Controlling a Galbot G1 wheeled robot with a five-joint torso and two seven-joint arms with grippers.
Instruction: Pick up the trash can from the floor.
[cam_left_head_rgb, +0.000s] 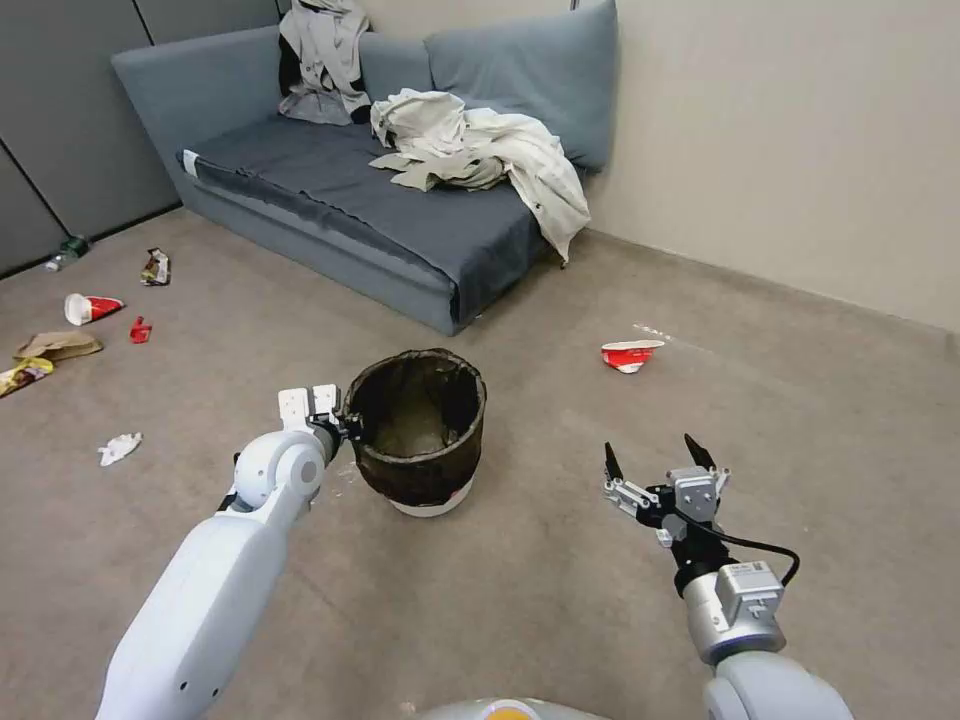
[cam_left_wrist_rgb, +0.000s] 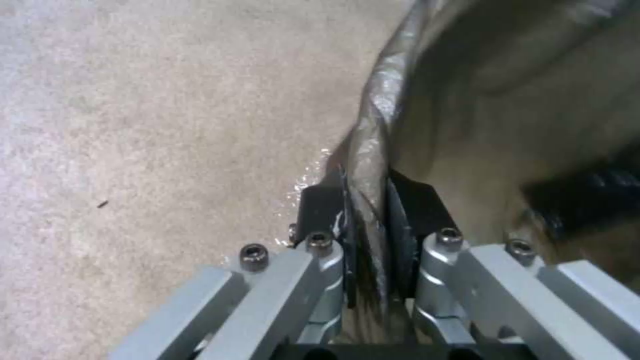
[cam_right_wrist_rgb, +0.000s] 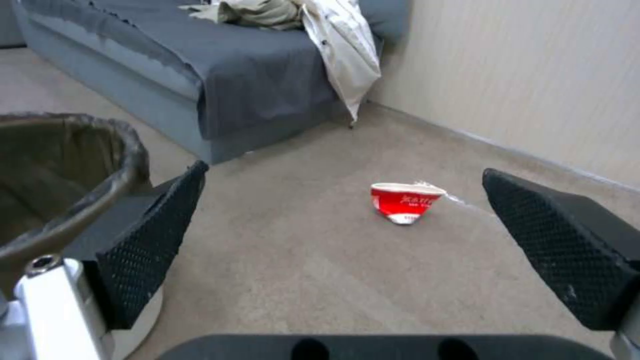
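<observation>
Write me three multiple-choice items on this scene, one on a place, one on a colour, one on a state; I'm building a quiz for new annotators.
1. Where does the left end effector meet the trash can?
A. at its white base
B. on its bag-lined rim
C. on the sofa

2. What colour is the crumpled cup on the floor right of the trash can?
A. red and white
B. blue
C. green

3. How is the right end effector?
A. shut on the cup
B. shut on the rim
C. open, holding nothing

Answers:
1 B: the left wrist view shows both pads pinching the rim.
2 A: the right wrist view shows its red side and white edge.
3 C: its fingers stand wide apart over bare carpet.
</observation>
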